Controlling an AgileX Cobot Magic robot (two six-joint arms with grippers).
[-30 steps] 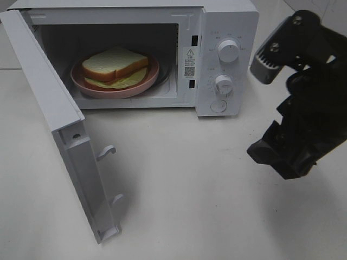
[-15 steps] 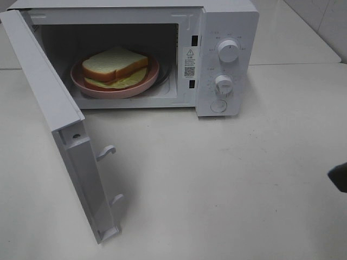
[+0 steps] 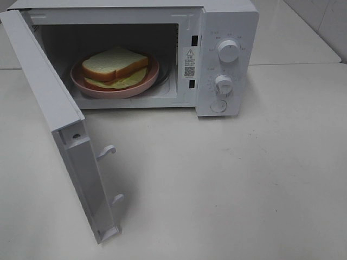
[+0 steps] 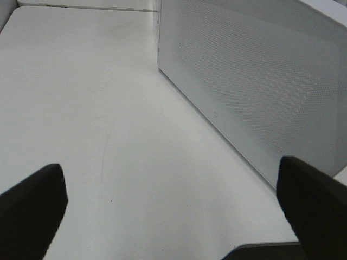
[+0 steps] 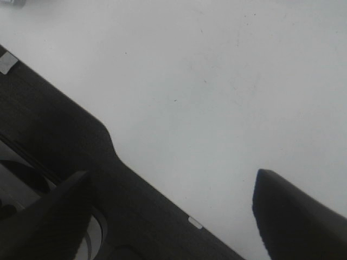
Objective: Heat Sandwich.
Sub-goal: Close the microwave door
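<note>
The sandwich (image 3: 114,65), two thick white slices with tan crust and yellow filling, lies on a round pink plate (image 3: 141,84) inside the white microwave (image 3: 227,21). The microwave door (image 3: 59,119) stands wide open toward the front left. Neither arm shows in the high view. In the left wrist view my left gripper (image 4: 173,211) is open and empty, its dark fingertips (image 4: 32,211) wide apart, facing the door's outer perforated face (image 4: 255,81). In the right wrist view my right gripper (image 5: 168,211) is open and empty above the bare table (image 5: 227,70).
The microwave's control panel has two white knobs (image 3: 228,50) and a round button (image 3: 218,106) on its right side. The white tabletop (image 3: 227,184) spreads in front of the microwave. A dark flat part (image 5: 59,141) crosses the right wrist view.
The right arm, large at the right of the high view a second ago, has pulled back out of that view. The sandwich, plate and door have not moved.
</note>
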